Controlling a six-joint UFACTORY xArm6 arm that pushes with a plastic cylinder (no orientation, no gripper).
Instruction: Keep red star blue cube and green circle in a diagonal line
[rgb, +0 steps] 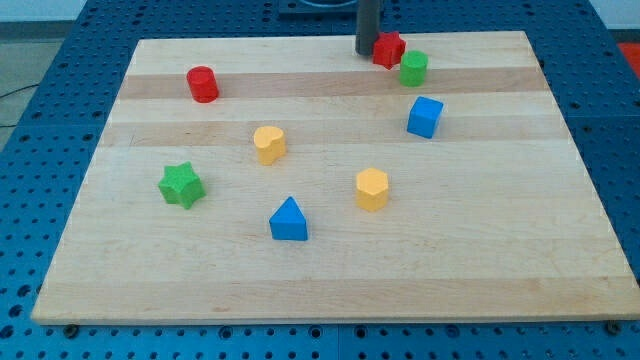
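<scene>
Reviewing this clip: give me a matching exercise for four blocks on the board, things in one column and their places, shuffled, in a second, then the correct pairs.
Things:
1. red star
2. green star
3. blue cube
4. red cylinder

Places:
A. view's left, lower half of the board
B. view's top, right beside my tip
C. view's upper left
D. view's right, below the green circle

Pairs: 1-B, 2-A, 3-D, 4-C
</scene>
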